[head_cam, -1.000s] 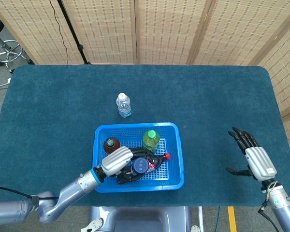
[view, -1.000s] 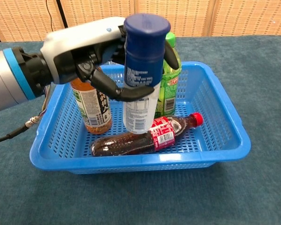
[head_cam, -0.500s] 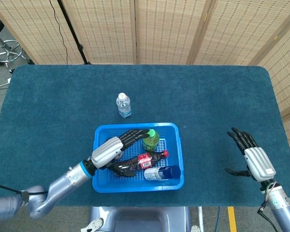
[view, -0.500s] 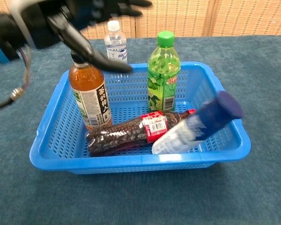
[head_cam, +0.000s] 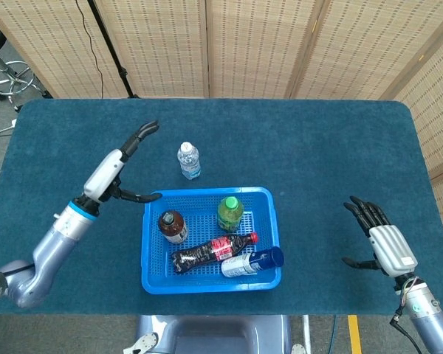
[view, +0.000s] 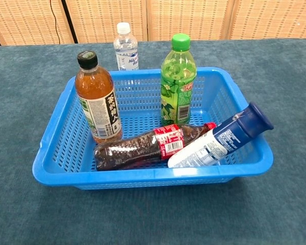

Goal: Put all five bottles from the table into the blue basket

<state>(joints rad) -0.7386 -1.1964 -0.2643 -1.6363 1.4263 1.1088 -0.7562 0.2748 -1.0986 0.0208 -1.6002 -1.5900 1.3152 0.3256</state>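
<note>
The blue basket [head_cam: 269,199] [view: 56,173] holds an upright brown tea bottle [head_cam: 173,226] [view: 97,99], an upright green bottle [head_cam: 229,212] [view: 178,80], a dark cola bottle [head_cam: 207,251] [view: 143,146] lying flat, and a white bottle with a blue cap [head_cam: 251,262] [view: 219,138] leaning on the right rim. A clear water bottle [head_cam: 189,160] [view: 126,47] stands on the table just behind the basket. My left hand [head_cam: 118,168] hovers open left of the basket, fingers stretched toward the water bottle. My right hand [head_cam: 380,240] is open at the table's right edge. Neither hand shows in the chest view.
The table [head_cam: 317,147] is covered in dark teal cloth. Wicker screens [head_cam: 251,44] stand behind it. A stool [head_cam: 11,77] and a stand pole [head_cam: 111,51] are on the floor at the back left.
My left hand let go of the blue-capped bottle, which tipped over against the basket's right rim. The hand then rose out of the basket and moved left and back.
</note>
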